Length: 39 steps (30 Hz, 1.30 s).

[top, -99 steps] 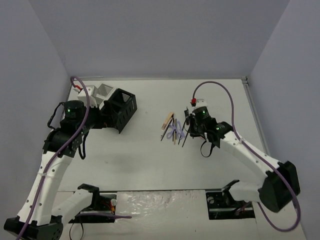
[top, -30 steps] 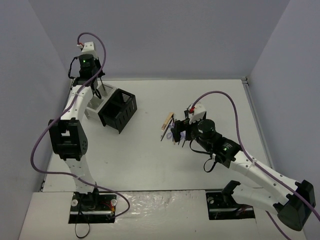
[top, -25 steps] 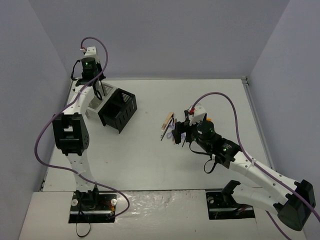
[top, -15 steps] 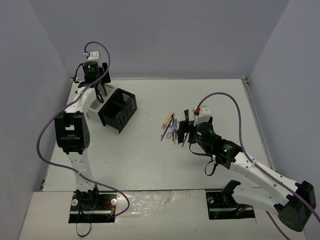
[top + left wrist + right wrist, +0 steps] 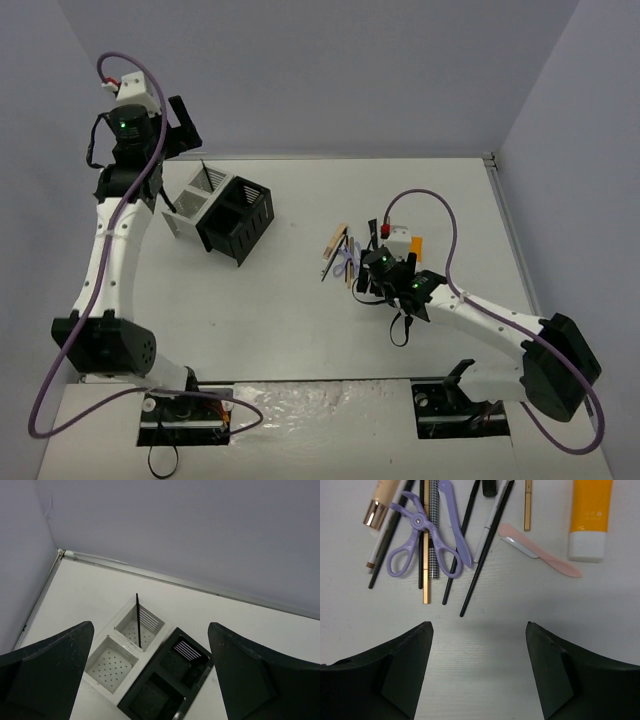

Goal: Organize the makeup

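The makeup (image 5: pixel 343 257) lies in a loose pile mid-table. In the right wrist view it shows as a lilac looped piece (image 5: pixel 427 542), thin black pencils (image 5: pixel 486 550), a tan pencil (image 5: pixel 426 582), a pink stick (image 5: pixel 540 557) and an orange tube (image 5: pixel 590 512) with a white cap. My right gripper (image 5: pixel 479 647) hovers open just on the near side of the pile, nothing between its fingers (image 5: pixel 402 667). My left gripper (image 5: pixel 150 672) is open and high above the white box (image 5: pixel 112 662), where one black pencil (image 5: pixel 138 622) stands in the far compartment.
A black mesh box (image 5: pixel 238 220) sits against the right side of the white box (image 5: pixel 195 197) at the back left. The side walls and back wall close in the table. The left arm (image 5: pixel 110 240) reaches up along the left wall.
My left gripper rose away from the white box, leaving the black pencil standing in it. My right gripper came down closer to the pile, its jaws much wider.
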Each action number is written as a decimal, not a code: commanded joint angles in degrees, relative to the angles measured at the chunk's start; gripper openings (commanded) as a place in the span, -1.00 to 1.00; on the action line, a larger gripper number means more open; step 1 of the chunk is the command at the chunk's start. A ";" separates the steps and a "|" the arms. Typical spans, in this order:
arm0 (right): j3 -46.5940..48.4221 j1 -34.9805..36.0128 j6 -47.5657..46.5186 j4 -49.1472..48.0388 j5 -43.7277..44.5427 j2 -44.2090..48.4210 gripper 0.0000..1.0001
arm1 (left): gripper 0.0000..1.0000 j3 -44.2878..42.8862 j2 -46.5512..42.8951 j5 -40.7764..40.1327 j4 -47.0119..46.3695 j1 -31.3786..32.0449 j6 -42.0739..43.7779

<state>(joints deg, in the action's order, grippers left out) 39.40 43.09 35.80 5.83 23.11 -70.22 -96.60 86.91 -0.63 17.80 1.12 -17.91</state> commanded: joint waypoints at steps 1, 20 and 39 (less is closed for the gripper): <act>4.67 -0.42 4.25 -0.76 3.44 -7.32 0.36 | 0.94 3.03 -8.97 4.62 10.87 0.93 -3.29; 4.80 -5.08 4.71 -8.99 -0.81 -22.82 -0.22 | 0.94 28.63 -24.09 6.70 14.69 1.26 0.72; 0.95 -6.61 5.51 -6.01 -0.31 -18.09 -1.00 | 0.94 28.22 -22.84 11.56 15.07 1.27 -0.11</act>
<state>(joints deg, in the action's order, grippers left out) 41.68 36.77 40.26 -3.32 21.80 -90.94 -65.12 64.40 8.67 35.53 2.20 -18.06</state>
